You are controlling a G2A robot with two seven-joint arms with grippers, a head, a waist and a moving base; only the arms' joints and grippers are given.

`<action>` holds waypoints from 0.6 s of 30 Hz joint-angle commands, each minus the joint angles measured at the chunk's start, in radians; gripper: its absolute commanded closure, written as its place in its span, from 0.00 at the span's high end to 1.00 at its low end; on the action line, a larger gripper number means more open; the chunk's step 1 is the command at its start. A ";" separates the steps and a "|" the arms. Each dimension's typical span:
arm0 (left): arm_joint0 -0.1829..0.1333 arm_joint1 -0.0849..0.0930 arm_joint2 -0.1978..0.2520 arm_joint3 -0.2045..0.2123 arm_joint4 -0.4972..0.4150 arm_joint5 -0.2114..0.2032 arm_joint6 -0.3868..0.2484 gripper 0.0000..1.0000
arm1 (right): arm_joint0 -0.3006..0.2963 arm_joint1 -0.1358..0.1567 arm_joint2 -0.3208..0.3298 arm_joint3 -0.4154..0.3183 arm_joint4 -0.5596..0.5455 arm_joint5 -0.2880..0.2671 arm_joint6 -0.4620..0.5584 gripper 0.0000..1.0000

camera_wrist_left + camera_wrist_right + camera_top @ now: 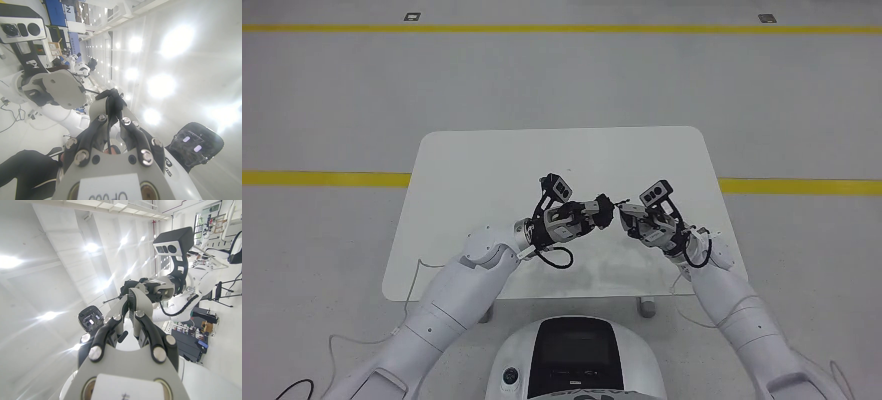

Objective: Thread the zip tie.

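Thin black zip tie (112, 299)

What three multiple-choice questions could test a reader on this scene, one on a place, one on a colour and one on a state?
1. Where do the left gripper and the right gripper meet?
A. over the table
B. over the floor beyond it
C. on a yellow floor line

2. What colour is the zip tie?
A. white
B. yellow
C. black

3. How is the right gripper?
A. wide open
B. shut on the zip tie
C. shut on a cup

Answers:
1 A: the top view shows their tips together over the tabletop.
2 C: it is a thin black strip.
3 B: its fingers are pressed together and the tie pokes out.
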 commanded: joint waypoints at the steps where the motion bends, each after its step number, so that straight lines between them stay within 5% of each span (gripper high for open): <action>1: 0.000 0.000 0.000 0.000 0.000 0.000 0.000 0.00 | 0.000 0.000 0.002 0.001 -0.002 0.001 0.000 0.00; 18: 0.000 0.000 0.000 0.000 0.000 0.000 0.000 0.00 | 0.000 -0.005 0.015 0.012 -0.022 0.006 -0.003 0.00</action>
